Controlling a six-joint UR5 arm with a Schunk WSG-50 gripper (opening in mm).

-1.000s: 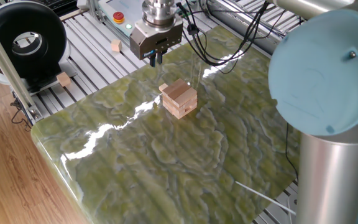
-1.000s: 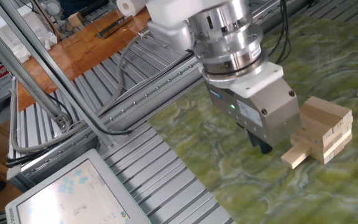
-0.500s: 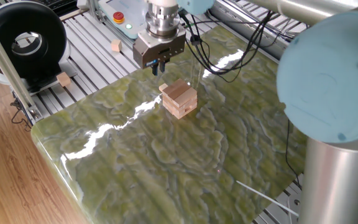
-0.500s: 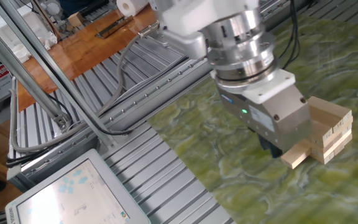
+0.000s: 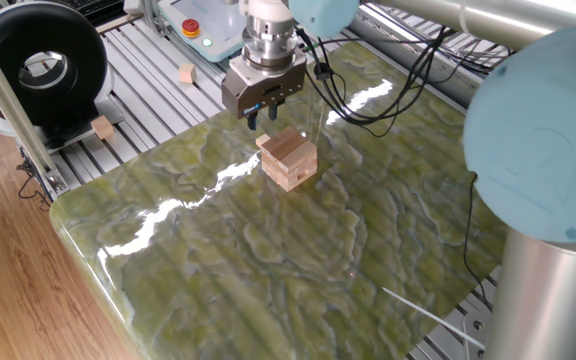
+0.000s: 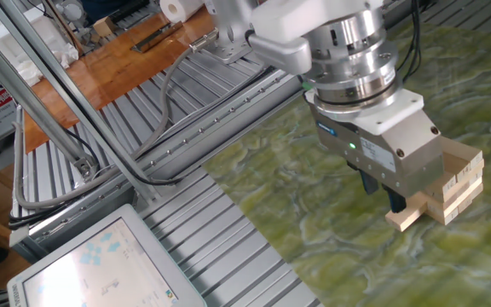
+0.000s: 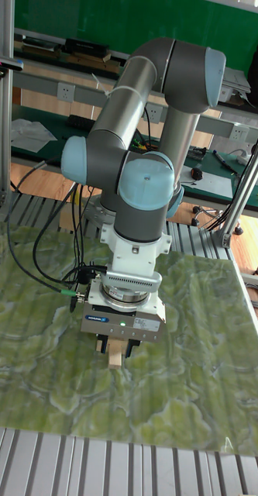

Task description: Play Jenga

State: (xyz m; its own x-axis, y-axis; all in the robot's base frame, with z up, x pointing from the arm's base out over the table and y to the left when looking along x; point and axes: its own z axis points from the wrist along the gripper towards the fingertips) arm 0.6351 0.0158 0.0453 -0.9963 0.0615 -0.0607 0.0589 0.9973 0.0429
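Note:
The Jenga tower [image 5: 288, 158] of pale wooden blocks stands on the green marbled table [image 5: 268, 260]. One low block [image 6: 403, 215] sticks out of the tower [image 6: 460, 175] toward the gripper. My gripper [image 5: 260, 116] hangs just behind the tower, fingers pointing down and open. In the other fixed view the gripper [image 6: 384, 193] is right above the protruding block's end. The tall fixed view shows the gripper [image 7: 118, 346] with that block [image 7: 115, 357] showing between its fingers; the arm hides the tower itself. I cannot tell whether the fingers touch the block.
Two small loose wooden cubes [image 5: 186, 73] [image 5: 102, 127] lie on the aluminium rails behind the table. A black round device [image 5: 38, 65] stands at the back left and a red button [image 5: 190, 27] near it. A tablet screen [image 6: 101, 264] lies beside the table.
The gripper has moved a little across and down beside the tower and now hangs over the protruding block. The tower has not moved.

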